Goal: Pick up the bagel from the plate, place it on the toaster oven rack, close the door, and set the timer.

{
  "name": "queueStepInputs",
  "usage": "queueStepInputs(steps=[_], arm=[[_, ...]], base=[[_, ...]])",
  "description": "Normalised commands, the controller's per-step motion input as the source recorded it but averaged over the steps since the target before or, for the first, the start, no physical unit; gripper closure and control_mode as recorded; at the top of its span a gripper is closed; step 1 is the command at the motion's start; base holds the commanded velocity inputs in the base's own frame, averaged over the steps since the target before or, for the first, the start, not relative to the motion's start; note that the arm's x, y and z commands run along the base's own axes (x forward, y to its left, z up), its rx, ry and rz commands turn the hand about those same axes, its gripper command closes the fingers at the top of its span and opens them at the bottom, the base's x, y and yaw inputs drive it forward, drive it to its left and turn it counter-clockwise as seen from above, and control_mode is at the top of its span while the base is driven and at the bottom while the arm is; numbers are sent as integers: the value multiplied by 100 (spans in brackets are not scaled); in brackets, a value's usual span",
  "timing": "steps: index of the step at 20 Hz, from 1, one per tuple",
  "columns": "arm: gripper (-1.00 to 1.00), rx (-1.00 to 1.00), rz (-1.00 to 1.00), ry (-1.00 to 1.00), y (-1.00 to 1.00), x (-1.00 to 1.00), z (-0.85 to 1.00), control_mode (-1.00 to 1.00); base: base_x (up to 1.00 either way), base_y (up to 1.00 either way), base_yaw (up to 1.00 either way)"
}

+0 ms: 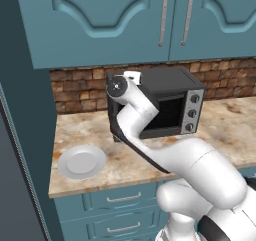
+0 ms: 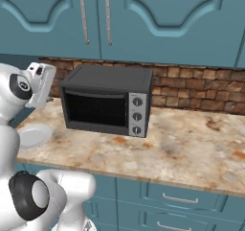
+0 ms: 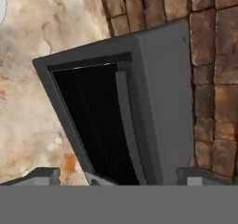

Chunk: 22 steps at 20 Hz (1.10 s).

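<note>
Door shut, plate bare, gripper empty above the oven's left end.

The plate sits on the counter near the front edge, left of the oven, with no bagel on it. The door looks closed flush in both base views, its dark glass hiding the cavity, so the rack and bagel cannot be made out; the bagel is probably inside, as a judgement. The gripper hangs over the oven's top left corner near the brick wall, tips wide apart with nothing between them. The three knobs sit in a column at the right of the oven front, well apart from the gripper. Likely done: pick, place, close. Left: reach across to the knobs and set the timer.
</note>
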Motion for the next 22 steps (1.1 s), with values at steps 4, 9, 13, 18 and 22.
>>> queueStepInputs(steps=[4, 9, 13, 18, 22], arm=[[-100, 31, -45, 0, -100, -17, -15, -100], [-100, 34, -41, -2, -100, -16, -31, -100], [-100, 22, -23, -2, -97, 0, -49, -100], [-100, 29, -18, -15, -90, -12, -68, -100], [-100, 26, -13, -17, -73, -3, -61, -100]], base=[[0, 0, 0], [0, 0, 0], [0, 0, 0], [0, 0, 0], [0, 0, 0]])
